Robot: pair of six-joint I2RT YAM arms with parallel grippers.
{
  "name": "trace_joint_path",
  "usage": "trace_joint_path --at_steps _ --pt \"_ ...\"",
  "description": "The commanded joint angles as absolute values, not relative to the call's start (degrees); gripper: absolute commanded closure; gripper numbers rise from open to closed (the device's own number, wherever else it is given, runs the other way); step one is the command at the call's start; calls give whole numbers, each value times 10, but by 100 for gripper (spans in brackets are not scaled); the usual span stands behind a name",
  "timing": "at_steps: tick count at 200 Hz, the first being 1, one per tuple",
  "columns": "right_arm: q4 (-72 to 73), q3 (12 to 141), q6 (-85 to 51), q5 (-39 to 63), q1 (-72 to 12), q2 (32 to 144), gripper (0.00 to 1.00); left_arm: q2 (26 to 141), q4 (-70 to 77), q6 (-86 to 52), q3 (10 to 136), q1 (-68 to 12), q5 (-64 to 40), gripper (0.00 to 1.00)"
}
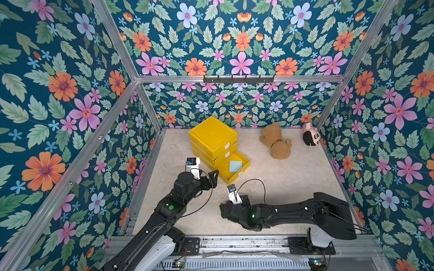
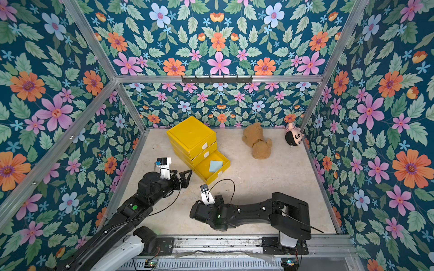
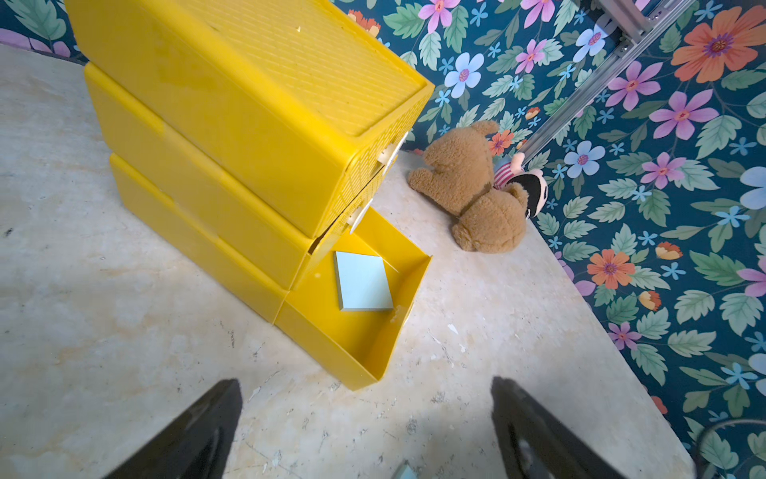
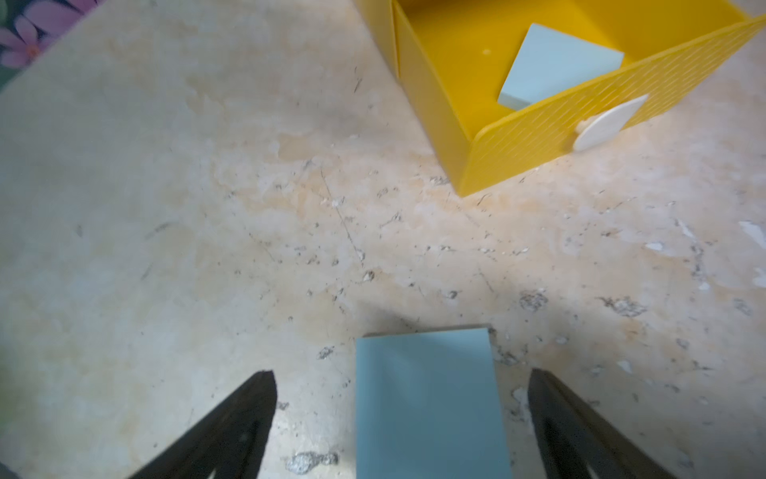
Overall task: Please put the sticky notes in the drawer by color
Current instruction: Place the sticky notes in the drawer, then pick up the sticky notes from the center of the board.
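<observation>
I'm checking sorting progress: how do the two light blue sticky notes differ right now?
The stored note lies inside the pulled-out bottom drawer; the loose note lies outside on the table. The loose note sits below the open right gripper; the stored note does not. Both are light blue.

Left arm (image 1: 162, 211) angled forward and inward, left gripper (image 3: 364, 385) with jaws spread wide, right arm (image 1: 293, 212) lying low and folded inward, right gripper (image 4: 402, 375) tilted downward, jaws likewise wide apart, both gripping nothing
</observation>
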State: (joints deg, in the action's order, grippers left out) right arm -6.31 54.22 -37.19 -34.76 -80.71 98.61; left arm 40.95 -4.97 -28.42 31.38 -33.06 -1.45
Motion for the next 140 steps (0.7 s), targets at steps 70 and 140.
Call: trace_joint_path --at_steps 70,140 --pt "-76 550 -365 -320 -809 1042 1 404 -65 -279 320 -330 -5 0" --pt "-74 536 -378 -298 -789 1050 1 405 -66 -278 319 -330 -7 0"
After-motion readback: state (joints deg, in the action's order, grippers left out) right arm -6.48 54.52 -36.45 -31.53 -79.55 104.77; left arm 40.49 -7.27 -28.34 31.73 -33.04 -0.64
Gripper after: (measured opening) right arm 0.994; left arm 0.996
